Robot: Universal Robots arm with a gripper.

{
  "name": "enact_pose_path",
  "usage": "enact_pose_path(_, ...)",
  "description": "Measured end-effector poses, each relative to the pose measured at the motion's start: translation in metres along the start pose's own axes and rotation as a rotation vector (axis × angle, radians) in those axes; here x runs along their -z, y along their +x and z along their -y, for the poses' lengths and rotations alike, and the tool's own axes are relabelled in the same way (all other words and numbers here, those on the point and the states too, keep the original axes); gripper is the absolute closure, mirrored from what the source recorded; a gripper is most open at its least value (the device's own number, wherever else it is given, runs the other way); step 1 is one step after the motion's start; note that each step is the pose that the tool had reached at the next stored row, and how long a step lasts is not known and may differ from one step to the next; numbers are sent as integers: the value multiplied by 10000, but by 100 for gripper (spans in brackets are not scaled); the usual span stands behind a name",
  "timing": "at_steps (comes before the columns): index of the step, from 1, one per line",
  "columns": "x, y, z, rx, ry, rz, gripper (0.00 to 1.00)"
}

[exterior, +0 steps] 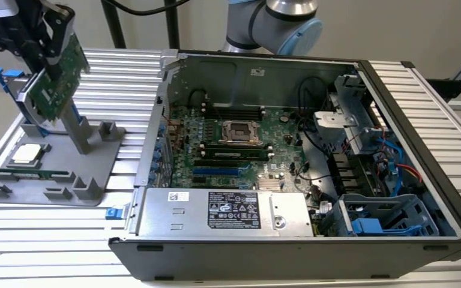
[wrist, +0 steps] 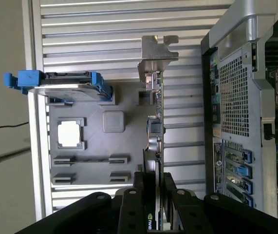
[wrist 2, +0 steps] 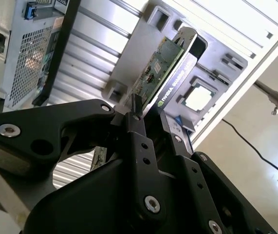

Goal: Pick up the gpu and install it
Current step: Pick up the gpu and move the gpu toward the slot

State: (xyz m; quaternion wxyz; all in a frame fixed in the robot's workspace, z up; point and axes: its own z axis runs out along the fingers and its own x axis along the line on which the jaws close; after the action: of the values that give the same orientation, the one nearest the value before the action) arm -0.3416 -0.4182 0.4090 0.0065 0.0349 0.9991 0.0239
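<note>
Green board outward, the gpu (exterior: pixel 54 78) hangs tilted over the grey tray (exterior: pixel 98 153) on the bench (exterior: pixel 126 66), beside the open computer case (exterior: pixel 295 258). The end effector (wrist: pixel 153 183) clamps one edge, probably to leave the silver bracket (wrist: pixel 157 51) free for seating.

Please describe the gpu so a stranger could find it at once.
At the exterior view's left, beside the open case, sits a grey tray. Above it the gripper holds the gpu, a tilted green card; the drive beside it is silver and blue-framed.
</note>
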Motion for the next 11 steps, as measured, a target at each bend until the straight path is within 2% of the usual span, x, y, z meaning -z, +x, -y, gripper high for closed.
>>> enact_pose_path(11, 83, -1, -4, 0, -1, 1, 100)
